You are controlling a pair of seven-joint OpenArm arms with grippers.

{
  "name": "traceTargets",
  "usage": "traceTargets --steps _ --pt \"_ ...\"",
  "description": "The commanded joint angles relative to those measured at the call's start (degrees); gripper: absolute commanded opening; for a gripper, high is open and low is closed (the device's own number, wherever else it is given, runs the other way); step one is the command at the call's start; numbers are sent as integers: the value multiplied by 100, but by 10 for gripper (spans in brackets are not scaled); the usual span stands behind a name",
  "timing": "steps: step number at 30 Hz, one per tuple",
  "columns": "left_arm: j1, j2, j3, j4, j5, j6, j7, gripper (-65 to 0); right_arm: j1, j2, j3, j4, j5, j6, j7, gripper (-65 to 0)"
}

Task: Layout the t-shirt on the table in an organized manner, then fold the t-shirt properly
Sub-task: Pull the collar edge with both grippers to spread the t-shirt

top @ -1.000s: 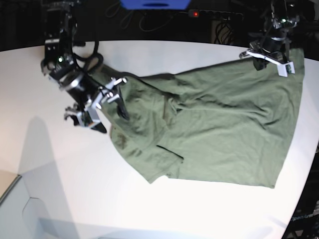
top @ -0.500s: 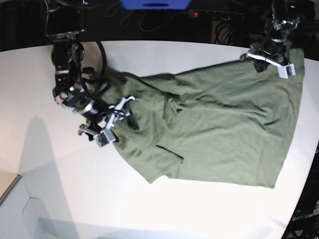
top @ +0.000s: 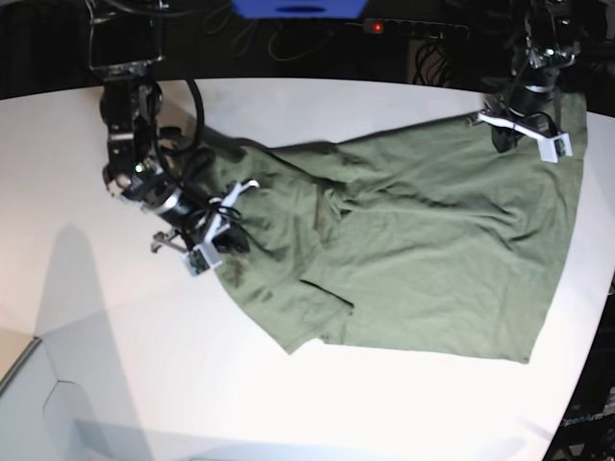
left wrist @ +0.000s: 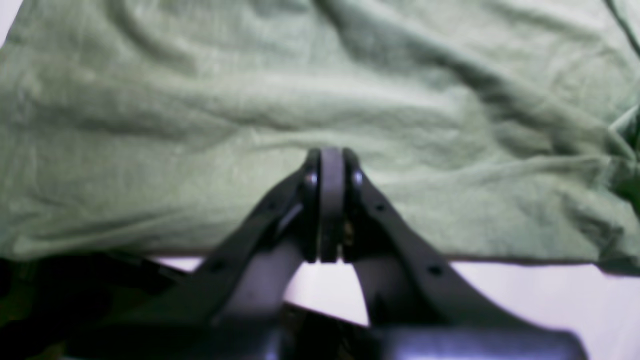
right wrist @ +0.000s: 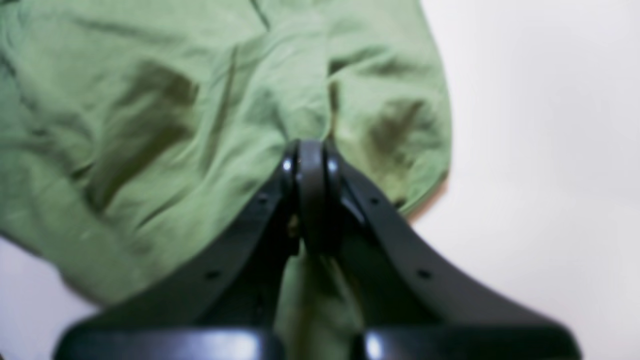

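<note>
Only the right gripper pinches the t-shirt [top: 423, 250]; layout is only partly done and no fold is started.
Right gripper [right wrist: 311, 150] has its fingers pressed together on a bunched fold at the shirt's crumpled end, toward the table's [top: 317, 403] left side in the base view. Left gripper [left wrist: 331, 157] has its fingers pressed together at the cloth's hem near the far right edge; no cloth is between them. Most of the body lies spread but wrinkled across the right half. Judgement: the bunched end needs pulling flat, sleeves and collar sorting out, then all folding remains.
</note>
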Motion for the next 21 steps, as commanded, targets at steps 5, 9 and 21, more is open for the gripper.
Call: traceTargets --steps 5,9,21 --pt "42 -18 -25 112 -23 -21 -115 -645 -666 -4 479 1489 135 -4 178 -650" --pt "113 -27 10 138 -23 -21 -115 -645 -1317 -127 804 2403 144 5 178 -650" --pt "78 -27 19 138 -32 -21 -115 -644 -3523 -294 1068 2773 144 13 1066 -650"
